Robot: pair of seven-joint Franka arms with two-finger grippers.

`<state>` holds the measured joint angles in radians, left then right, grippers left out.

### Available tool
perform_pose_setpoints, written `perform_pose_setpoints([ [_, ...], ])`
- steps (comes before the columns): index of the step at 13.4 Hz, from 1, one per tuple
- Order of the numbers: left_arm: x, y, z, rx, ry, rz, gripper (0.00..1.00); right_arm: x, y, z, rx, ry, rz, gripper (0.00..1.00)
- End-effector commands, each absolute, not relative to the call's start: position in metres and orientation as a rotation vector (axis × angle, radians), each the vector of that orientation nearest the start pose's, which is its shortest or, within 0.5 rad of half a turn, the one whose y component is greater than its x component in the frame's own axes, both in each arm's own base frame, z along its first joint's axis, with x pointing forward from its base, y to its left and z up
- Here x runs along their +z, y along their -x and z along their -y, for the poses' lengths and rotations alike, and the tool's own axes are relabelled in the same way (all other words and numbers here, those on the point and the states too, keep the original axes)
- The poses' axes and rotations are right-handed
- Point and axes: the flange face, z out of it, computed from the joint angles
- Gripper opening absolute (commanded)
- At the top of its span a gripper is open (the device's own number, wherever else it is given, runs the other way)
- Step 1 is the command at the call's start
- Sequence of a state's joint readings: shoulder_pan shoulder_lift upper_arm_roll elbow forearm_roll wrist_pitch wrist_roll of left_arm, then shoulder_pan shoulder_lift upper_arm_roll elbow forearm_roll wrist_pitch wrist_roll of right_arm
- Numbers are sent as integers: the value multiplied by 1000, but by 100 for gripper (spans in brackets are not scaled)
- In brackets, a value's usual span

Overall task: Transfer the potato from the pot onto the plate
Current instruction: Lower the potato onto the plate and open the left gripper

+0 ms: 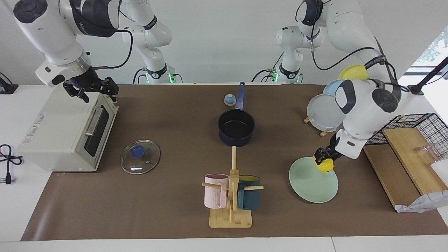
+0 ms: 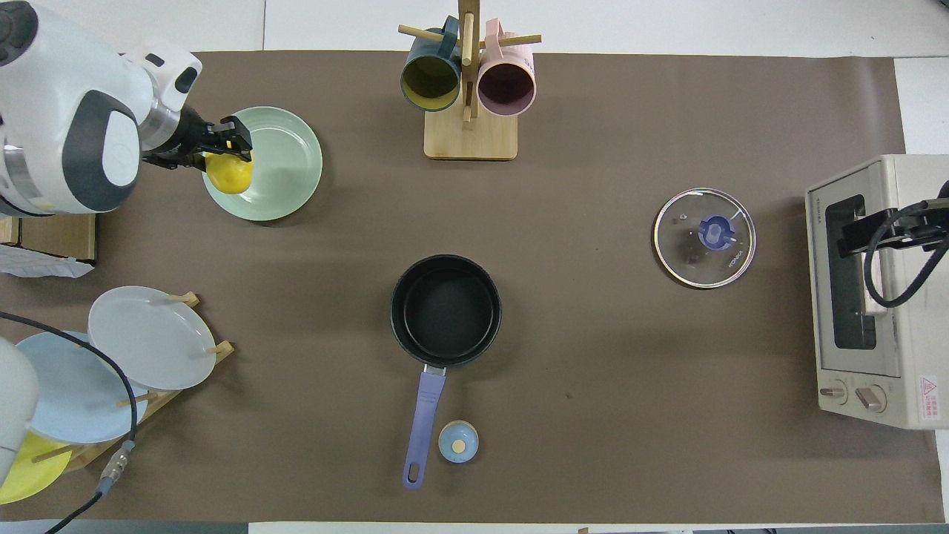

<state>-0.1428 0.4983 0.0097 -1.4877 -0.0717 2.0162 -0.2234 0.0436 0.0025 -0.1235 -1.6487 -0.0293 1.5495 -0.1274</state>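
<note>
- Left end effector (image 1: 323,159) pinches the potato (image 1: 324,166), with the plate (image 1: 311,183) just below.
- Right end effector (image 1: 91,89), fingers spread, waits over the toaster oven (image 1: 63,136).
</note>
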Motion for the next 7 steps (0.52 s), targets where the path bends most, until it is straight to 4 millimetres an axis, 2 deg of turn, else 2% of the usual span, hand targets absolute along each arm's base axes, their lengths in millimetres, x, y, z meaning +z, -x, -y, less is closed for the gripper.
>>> perform_pose_setpoints([
  [1, 362, -692, 99, -44, 3173, 153, 0, 586, -543, 52, 141, 3169, 113, 100],
  [3, 342, -689, 100, -59, 3174, 151, 0, 586, -543, 55, 141, 3168, 117, 100],
  [7, 338, -687, 102, -50, 3173, 137, 0, 590, -544, 57, 126, 3167, 100, 100],
])
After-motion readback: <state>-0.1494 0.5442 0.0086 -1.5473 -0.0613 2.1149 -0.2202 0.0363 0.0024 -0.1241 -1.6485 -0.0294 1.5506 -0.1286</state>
